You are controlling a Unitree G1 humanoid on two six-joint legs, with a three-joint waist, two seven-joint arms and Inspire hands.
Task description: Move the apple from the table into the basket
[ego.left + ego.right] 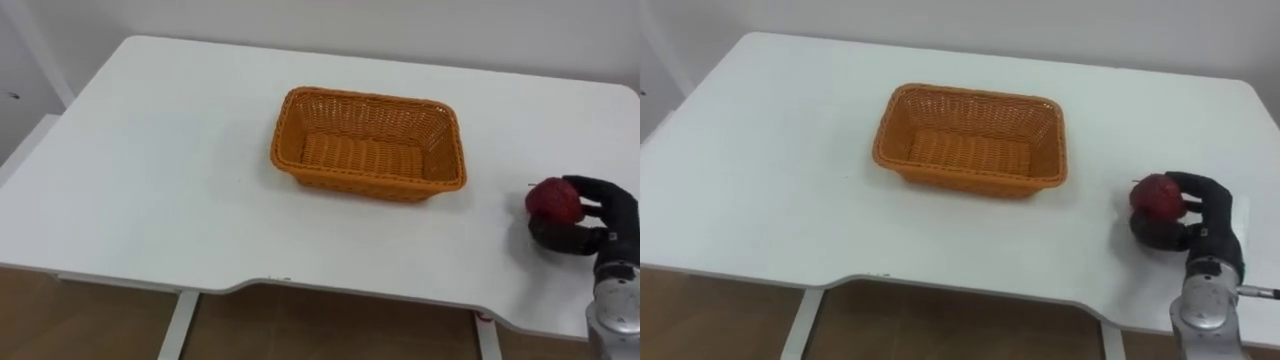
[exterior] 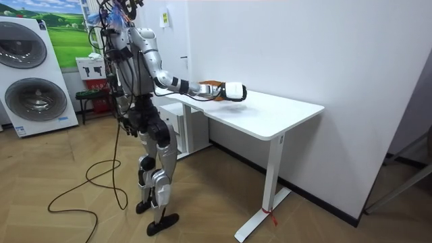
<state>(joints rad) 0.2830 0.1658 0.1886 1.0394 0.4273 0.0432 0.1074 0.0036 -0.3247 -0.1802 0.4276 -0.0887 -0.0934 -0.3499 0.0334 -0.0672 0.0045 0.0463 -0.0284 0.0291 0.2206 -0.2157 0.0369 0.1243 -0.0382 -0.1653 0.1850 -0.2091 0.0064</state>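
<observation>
Table: white desk top (image 1: 150, 180) with a curved notch in its near edge, standing against a white wall. In the room view the robot stands upright at the long, notched side of the table, with its right arm stretched out over the top.
Basket: orange wicker basket (image 1: 350, 182), rectangular and upright, on the middle of the table toward the far side. Its woven bottom shows across the whole inside.
Right hand: dark hand (image 1: 615, 225) coming in from the lower right, over the right end of the table and well apart from the basket.
Fingers: curled. The upper fingers (image 1: 600, 190) wrap over the far side of the fruit and the thumb (image 1: 560, 240) cups it from below.
Apple: red apple (image 1: 553, 200), held between those fingers and the thumb, with its left side exposed and facing the basket. It sits low over the table top, and it cannot be told whether it touches the surface.
</observation>
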